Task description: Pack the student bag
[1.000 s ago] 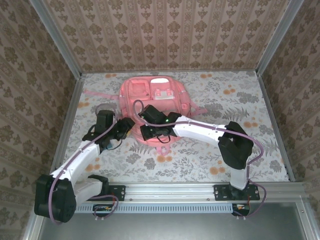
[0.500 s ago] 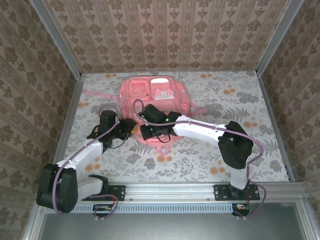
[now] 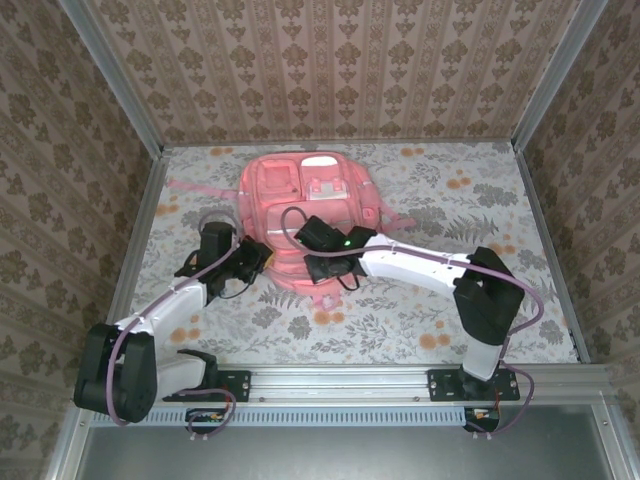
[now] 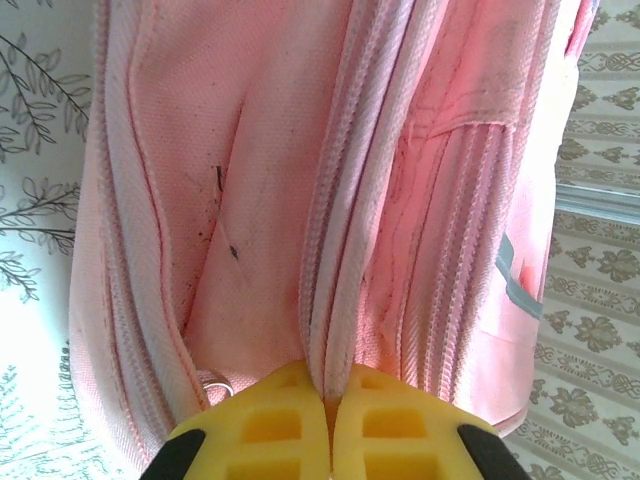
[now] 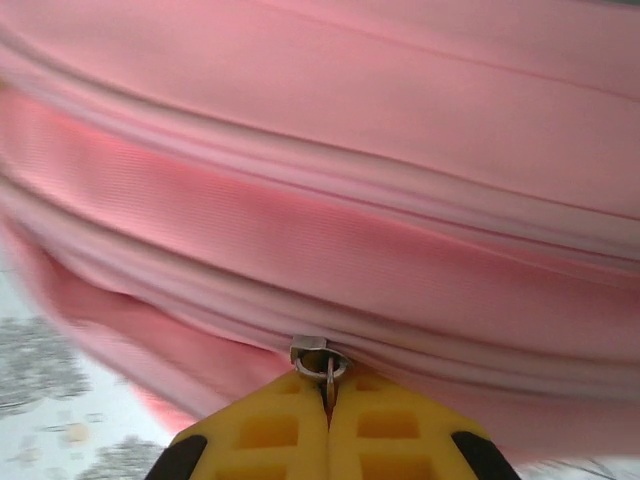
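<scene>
Right now the large pink fabric backpack (image 3: pixel 310 190), i.e. the student bag, lies flat on the floral-print table (image 3: pixel 450 300), far-middle, w/ both arms reaching to its near edge. At the near-left edge, the left hand (image 4: pixel 328 388) is clamped tight on a ridge of pink fabric along the zip line. Just beside it, the right hand (image 5: pixel 328 385) is pinched on the small metal zip pull (image 5: pixel 318 358), gripping its thin ring.

Risks, as I judge them:
1) The pull is tiny & caught by the very tips, so a sideways tug could pop it free and the hand comes away w/ nothing.
2) The left hand has only a thin fold. If the right drags hard, the fold may slip & the whole bag slides on the table instead of the zip running.
3) Pulling off the zip's line could jam the slider on the fabric lip.
4) Whether the left pinch includes the zip tape or just the seam I can't tell, view too close. If it does, it could block the slider.
</scene>
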